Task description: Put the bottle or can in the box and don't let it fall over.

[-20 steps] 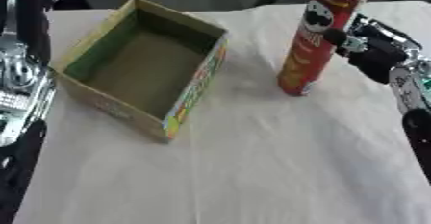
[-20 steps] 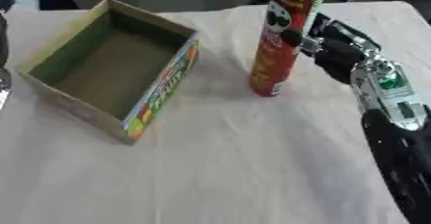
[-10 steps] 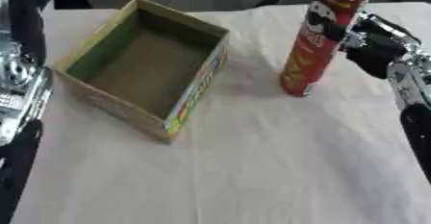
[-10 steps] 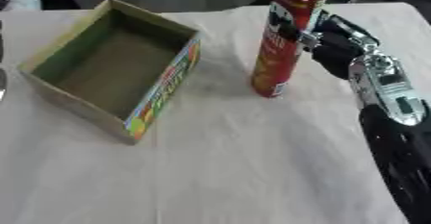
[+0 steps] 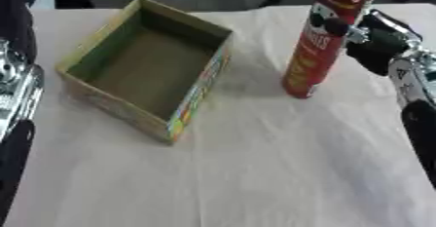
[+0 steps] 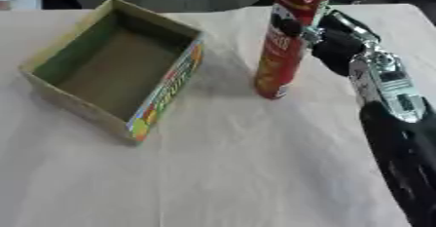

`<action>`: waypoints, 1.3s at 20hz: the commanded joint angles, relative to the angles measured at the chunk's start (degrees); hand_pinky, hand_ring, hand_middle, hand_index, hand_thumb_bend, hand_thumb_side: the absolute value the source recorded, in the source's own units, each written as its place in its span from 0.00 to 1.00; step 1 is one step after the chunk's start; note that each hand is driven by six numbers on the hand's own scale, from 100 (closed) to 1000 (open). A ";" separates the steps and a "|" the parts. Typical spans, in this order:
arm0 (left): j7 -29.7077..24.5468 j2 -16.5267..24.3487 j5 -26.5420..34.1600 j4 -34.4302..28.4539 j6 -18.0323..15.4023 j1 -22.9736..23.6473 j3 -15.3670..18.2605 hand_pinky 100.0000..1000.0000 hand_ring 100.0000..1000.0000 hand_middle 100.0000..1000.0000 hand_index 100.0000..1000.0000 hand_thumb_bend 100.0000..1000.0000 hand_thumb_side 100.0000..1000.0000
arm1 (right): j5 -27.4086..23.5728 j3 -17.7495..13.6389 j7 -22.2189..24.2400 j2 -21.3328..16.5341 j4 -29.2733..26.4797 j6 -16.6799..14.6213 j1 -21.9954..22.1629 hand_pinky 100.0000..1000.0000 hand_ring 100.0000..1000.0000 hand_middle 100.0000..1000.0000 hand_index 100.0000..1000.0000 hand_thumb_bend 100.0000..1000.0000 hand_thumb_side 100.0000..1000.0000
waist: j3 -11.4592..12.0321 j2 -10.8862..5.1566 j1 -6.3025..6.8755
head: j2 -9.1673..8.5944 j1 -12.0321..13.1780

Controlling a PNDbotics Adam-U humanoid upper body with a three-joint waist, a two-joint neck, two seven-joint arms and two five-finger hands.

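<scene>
Only left eye view shows left arm (image 5: 15, 89) beside box (image 5: 145, 67).

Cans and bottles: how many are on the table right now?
1: a tall red can stands upright on the cloth, right of the open box, with the right hand against its side. The box's visible floor looks empty.

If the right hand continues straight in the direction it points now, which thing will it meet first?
The right hand points toward the robot's left, and its fingers already appear to touch the side of the upright red can. So the can is first in its line. Beyond the can lies the open cardboard box.
</scene>
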 commanded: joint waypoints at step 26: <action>0.14 0.87 0.96 -0.46 3.03 -0.23 1.45 0.69 1.00 0.88 0.65 0.06 1.00 | -1.52 0.45 0.68 -2.37 1.17 -1.95 -1.47 1.00 1.00 1.00 1.00 0.34 0.09 | 0.23 -2.03 -0.48 | -0.17 -0.26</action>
